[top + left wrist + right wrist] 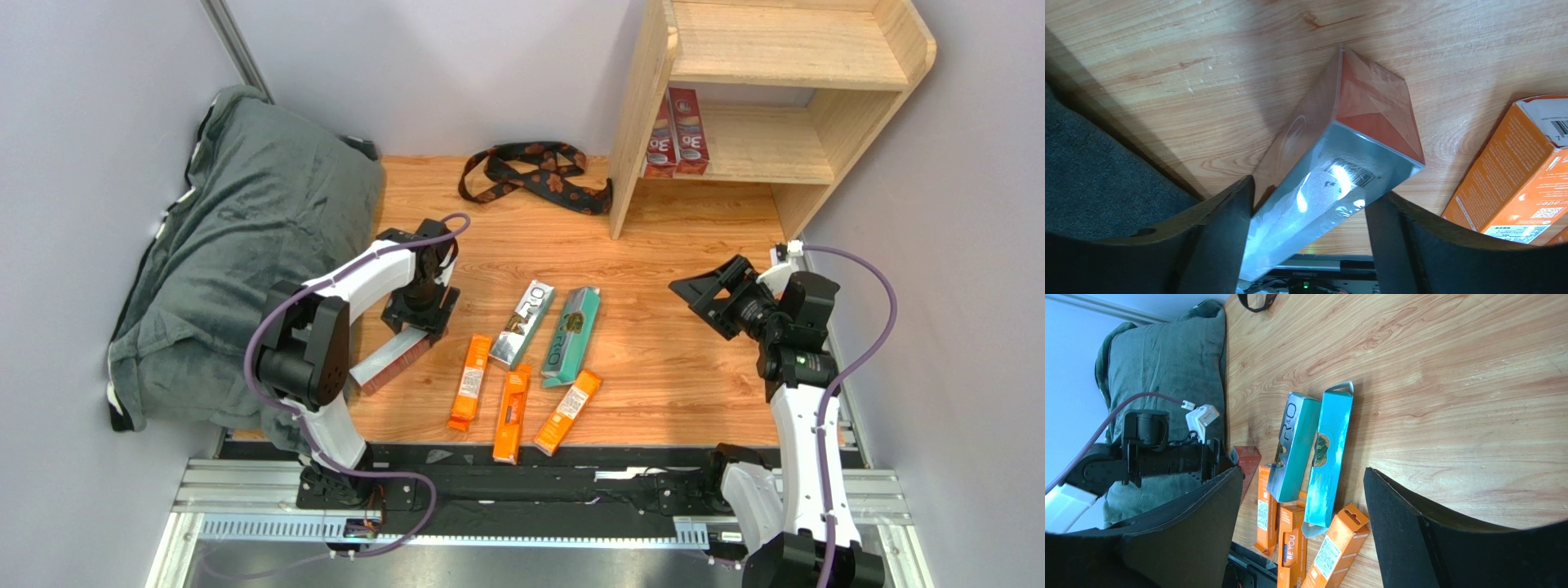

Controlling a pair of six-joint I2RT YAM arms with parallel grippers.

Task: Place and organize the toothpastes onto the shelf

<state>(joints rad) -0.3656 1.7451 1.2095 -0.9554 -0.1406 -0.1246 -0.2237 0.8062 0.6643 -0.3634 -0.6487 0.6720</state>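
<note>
A dark red toothpaste box [390, 359] lies flat at the left, by the grey cushion. My left gripper [415, 328] is open and straddles it; in the left wrist view the box [1339, 153] fills the gap of the gripper [1309, 190], a finger on each side. A silver-white box [524, 322], a teal box [572, 335] and three orange boxes [470, 382] [512, 413] [567, 412] lie mid-table. Two dark red boxes [677, 132] stand on the lower tier of the shelf [638, 123]. My right gripper [709, 294] is open and empty, right of the boxes [1303, 478].
A black-and-brown strap [534, 172] lies at the back, left of the shelf. A big grey cushion [233, 245] fills the left side. Grey walls close in on both sides. The metal base rail [552, 496] runs along the near edge.
</note>
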